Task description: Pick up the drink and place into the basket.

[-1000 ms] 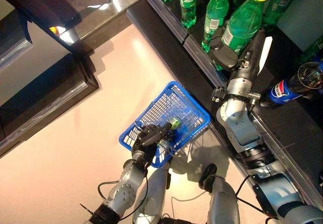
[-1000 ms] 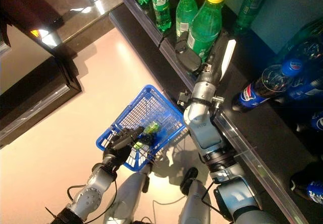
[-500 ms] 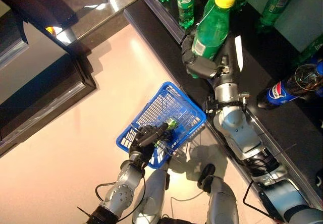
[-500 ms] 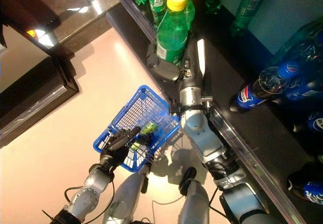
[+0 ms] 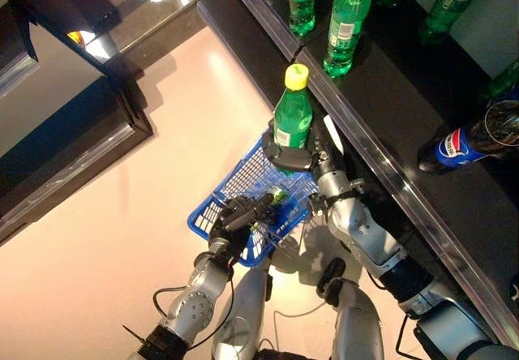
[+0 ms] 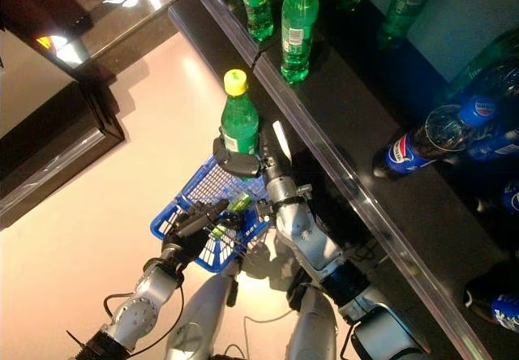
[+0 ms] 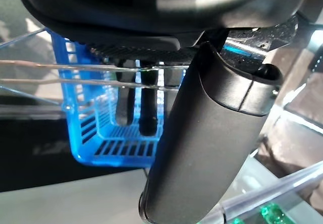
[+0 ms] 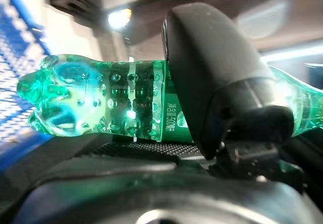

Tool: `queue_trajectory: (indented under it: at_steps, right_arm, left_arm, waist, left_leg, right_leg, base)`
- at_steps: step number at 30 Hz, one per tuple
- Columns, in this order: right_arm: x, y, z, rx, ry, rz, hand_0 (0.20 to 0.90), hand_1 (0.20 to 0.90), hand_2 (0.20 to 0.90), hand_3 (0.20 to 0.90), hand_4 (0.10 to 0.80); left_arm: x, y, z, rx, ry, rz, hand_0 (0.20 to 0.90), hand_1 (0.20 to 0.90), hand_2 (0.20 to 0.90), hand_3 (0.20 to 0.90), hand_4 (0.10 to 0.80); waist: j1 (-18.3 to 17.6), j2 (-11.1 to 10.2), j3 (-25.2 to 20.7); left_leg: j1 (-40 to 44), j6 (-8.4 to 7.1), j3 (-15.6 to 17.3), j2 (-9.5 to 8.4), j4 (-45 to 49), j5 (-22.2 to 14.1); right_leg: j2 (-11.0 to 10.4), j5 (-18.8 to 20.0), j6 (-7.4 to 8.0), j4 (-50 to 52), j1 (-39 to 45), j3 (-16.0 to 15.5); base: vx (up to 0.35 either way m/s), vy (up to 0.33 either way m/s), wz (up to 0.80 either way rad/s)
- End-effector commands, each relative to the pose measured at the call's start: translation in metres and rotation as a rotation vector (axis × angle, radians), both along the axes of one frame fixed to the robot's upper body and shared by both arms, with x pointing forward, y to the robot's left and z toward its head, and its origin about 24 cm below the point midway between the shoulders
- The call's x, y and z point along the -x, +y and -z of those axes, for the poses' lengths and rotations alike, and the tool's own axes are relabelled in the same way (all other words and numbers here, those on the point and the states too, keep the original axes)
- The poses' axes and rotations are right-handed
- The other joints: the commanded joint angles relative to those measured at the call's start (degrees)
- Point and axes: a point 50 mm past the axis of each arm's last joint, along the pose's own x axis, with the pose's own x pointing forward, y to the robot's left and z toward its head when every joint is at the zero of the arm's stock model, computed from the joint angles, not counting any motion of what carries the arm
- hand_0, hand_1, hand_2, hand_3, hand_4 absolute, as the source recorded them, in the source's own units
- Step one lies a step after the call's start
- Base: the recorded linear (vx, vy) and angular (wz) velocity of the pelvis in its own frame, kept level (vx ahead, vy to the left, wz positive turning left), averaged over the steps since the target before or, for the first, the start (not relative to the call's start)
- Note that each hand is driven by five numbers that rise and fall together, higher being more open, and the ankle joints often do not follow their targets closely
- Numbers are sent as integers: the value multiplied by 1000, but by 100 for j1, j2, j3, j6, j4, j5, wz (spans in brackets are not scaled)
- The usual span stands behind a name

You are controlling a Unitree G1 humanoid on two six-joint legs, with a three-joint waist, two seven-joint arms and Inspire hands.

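Two long dark shelves [image 5: 454, 117] run along my right side, and green bottles [image 5: 345, 23] stand on them in a row. A dark bottle with a blue label [image 5: 466, 141] stands upright farther along the shelf. The floor [image 5: 122, 214] below is pale and shiny.

My blue basket [image 5: 243, 186] hangs just beside the shelf edge. My left robot hand [image 5: 239, 218] is wrapped around its thin wire handle [image 7: 75, 65], fingers curled tight, so the basket hangs from that hand. Something small and green [image 5: 277, 195] already lies inside the basket.

My right robot hand [image 5: 296, 156] is clenched around the drink [image 5: 292, 117], a green bottle with a yellow cap [image 5: 297, 75]. I grip it low on its body, with my thumb [image 8: 212, 77] pressed across its side. The drink stands upright in my hand, cap pointing up. It is off the shelf and sits right above the far corner of the basket, close to the shelf edge. It is not inside the basket yet.
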Motion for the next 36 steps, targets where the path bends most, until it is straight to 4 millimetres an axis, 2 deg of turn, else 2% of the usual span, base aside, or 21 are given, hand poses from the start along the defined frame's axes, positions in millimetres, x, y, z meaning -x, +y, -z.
queue_trajectory:
  at_steps: [1,4,6,14,25,29,36]
  right_arm:
    - [14,53,-80,-105,-339,-242,300,300,300,200,100]
    - [5,53,-63,-77,-291,-188,300,300,300,200,100]
    - [1,51,-61,-59,-292,-153,300,300,300,200,100]
    - [-22,45,-68,37,-315,-52,300,300,300,200,100]
    - [-47,43,-67,187,-295,27,300,300,300,200,100]
    - [-53,43,-63,233,-263,51,300,300,300,200,100]
    - [-60,46,-43,303,-150,65,300,300,300,200,100]
  left_arm:
    - [0,-16,-104,158,-542,108,300,300,300,200,100]
    - [-2,-21,-103,164,-537,132,300,300,300,200,100]
    - [-2,-23,-103,167,-537,153,300,300,300,200,100]
    - [-7,-35,-103,183,-535,198,300,300,300,200,100]
    - [-13,-51,-103,208,-535,247,300,300,300,200,100]
    - [-14,-57,-102,220,-532,265,300,300,300,200,100]
    - [-16,-68,-104,235,-540,279,300,300,300,200,100]
  waist:
    - [60,-169,-105]
    - [93,-143,-105]
    - [113,-129,-105]
    - [190,-82,-105]
    - [299,57,-105]
    - [323,85,-105]
    - [336,101,-105]
  left_leg:
    - [-273,167,230,-315,1049,-972]
    - [-351,178,204,-337,1066,-967]
    - [-415,188,187,-350,1098,-972]
    - [-551,193,133,-406,1165,-975]
    - [-700,198,27,-474,1272,-976]
    - [-735,198,3,-491,1287,-972]
    - [-880,201,0,-485,1312,-953]
  right_leg:
    - [-105,1020,374,-1493,471,342]
    - [-132,1036,379,-1483,409,306]
    - [-152,1050,389,-1459,349,291]
    - [-207,1092,409,-1394,201,265]
    - [-295,1117,428,-1261,51,171]
    - [-321,1117,431,-1215,3,157]
    - [-342,1144,449,-1141,-188,173]
  base:
    - [0,0,0]
    - [0,0,0]
    - [4,2,2]
    - [11,11,5]
    - [9,5,5]
    - [16,12,6]
    - [4,12,4]
